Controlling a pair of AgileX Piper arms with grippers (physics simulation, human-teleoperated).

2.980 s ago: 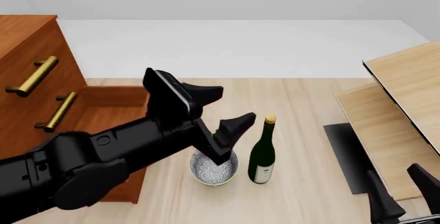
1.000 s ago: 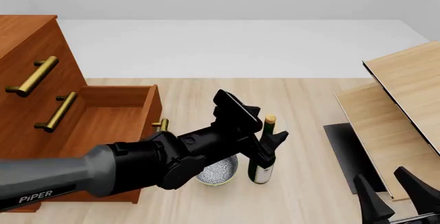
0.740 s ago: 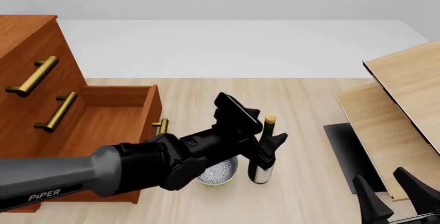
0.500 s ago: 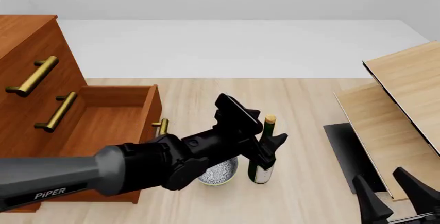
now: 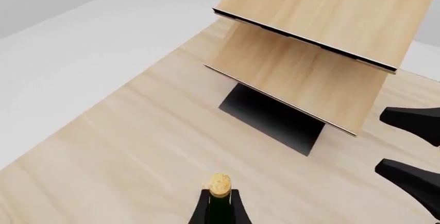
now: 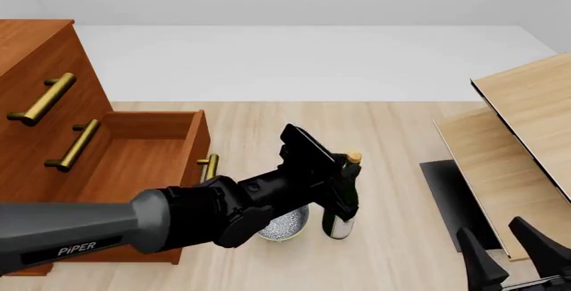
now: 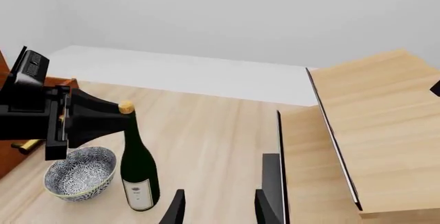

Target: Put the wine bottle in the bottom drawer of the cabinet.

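The wine bottle (image 6: 341, 212), dark green with a gold cap and white label, stands on the table right of the bowl. My left gripper (image 6: 341, 185) is shut on its neck just below the cap. In the left wrist view the cap (image 5: 219, 184) shows between the two fingers (image 5: 198, 211). The right wrist view shows the bottle (image 7: 139, 175) and the left gripper (image 7: 92, 121) at its neck. The bottom drawer (image 6: 134, 164) of the cabinet (image 6: 36, 70) is pulled open at the left. My right gripper (image 6: 504, 264) is open and empty at the front right.
A round patterned bowl (image 6: 281, 224) sits touching distance left of the bottle, in front of the drawer's corner. A pale wood shelf unit (image 6: 522, 137) with a dark base stands at the right. The right gripper's fingers (image 5: 412, 175) show in the left wrist view.
My left gripper came down from above the bowl to the bottle's neck and its fingers have now closed on it. The bottle's top has tipped slightly right. The right arm barely moved.
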